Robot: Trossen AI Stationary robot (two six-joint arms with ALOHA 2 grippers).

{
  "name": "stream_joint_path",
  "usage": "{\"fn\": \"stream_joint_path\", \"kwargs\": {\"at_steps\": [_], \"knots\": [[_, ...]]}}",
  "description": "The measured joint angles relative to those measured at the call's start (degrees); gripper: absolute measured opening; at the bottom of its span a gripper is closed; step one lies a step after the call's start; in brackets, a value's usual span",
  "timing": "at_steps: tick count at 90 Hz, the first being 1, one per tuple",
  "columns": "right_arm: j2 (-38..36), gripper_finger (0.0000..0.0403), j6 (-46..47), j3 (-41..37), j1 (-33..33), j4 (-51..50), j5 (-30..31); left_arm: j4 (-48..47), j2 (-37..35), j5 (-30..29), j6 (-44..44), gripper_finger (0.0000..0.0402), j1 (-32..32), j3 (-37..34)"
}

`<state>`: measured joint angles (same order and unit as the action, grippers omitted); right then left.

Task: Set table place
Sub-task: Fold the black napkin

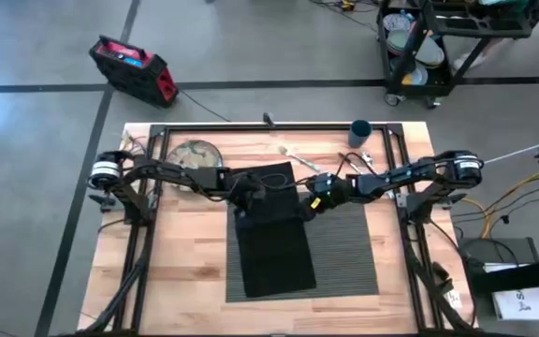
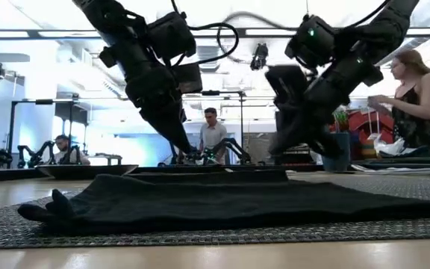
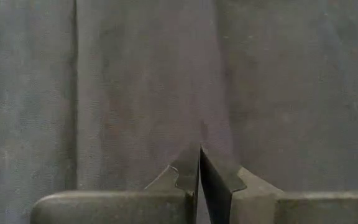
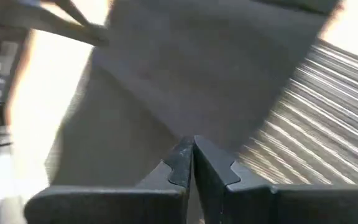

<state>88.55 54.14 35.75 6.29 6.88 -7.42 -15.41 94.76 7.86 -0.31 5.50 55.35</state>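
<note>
High view: bench [image 1: 185, 271] carrying ribbed placemat [image 1: 344, 253], with black napkin [image 1: 271, 234] lying lengthwise over the mat's left half.

Left end effector [image 1: 249, 195] low over the napkin's far end, fingers pressed together. Right end effector [image 1: 314, 204] at the napkin's right edge, fingers likewise pressed together; cloth pinched or not, cannot tell.

Step in hand, as judged: squaring the napkin. Keep pulls low and even to avoid dragging the mat.

Plate [image 1: 193, 153], cup [image 1: 360, 130] and cutlery [image 1: 354, 161] waiting along the far edge, well apart from the work.
</note>
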Motion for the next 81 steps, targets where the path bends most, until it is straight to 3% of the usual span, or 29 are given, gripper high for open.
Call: {"fn": "stream_joint_path", "kwargs": {"at_steps": [17,49,62,81], "knots": [[0.42,0.002,-1.19,-0.09,0.01,-1.19,-0.5,0.05,0.02,0.0,0.04,0.0001,0.0,0.0],[2.14,0.014,0.0,-0.15,0.12,-0.03,-0.55,0.0,0.42,-0.21,0.4,0.0013,0.0,-1.02],[3.98,0.0146,0.68,-0.17,0.13,2.53,-0.97,0.38,0.58,-1.42,0.44,0.0009,0.0,-1.56],[6.15,0.0123,1.51,-0.17,0.4,8.29,-3.13,1.16,0.63,-1.44,0.45,0.0013,0.0,-2.33]]}}
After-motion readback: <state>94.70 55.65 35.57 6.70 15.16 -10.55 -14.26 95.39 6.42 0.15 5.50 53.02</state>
